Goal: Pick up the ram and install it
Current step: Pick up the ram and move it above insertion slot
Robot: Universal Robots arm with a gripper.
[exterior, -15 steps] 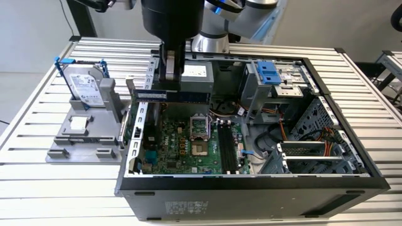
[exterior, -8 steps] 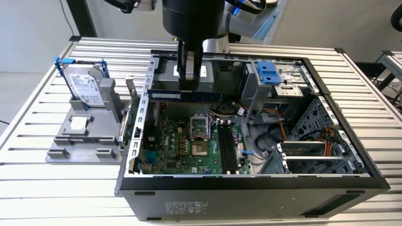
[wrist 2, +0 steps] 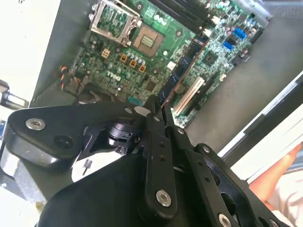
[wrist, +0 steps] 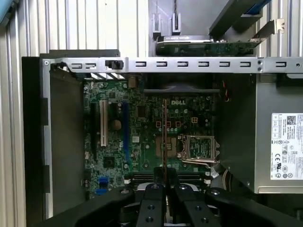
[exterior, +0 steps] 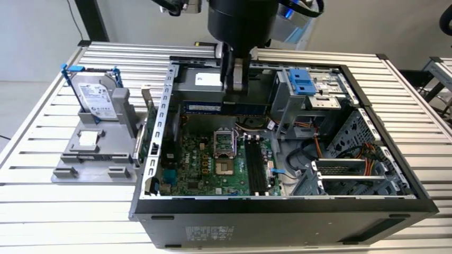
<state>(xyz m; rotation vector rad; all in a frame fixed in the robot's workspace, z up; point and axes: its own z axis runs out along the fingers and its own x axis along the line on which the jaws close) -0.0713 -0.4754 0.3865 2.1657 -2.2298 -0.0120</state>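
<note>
**Ram clamped in the pincer over the open case**

The ram (exterior: 209,107) sits pinched between the shut fingers of the gripper (exterior: 234,94). In the first wrist view it juts edge-on (wrist: 164,137) from the fingertips, above the motherboard (wrist: 142,142) inside the computer case (exterior: 282,206).

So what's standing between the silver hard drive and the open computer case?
In the exterior view, the grey stand's upright post and a circuit card on edge.

The long, thin, dark bluish-green circuit-board ram stick (exterior: 205,107) is hanging level and on edge, clamped at mid-length in the gripper (exterior: 234,98), above the green motherboard (exterior: 211,164), appearing edge-on in the first wrist view (wrist: 164,137).
</note>
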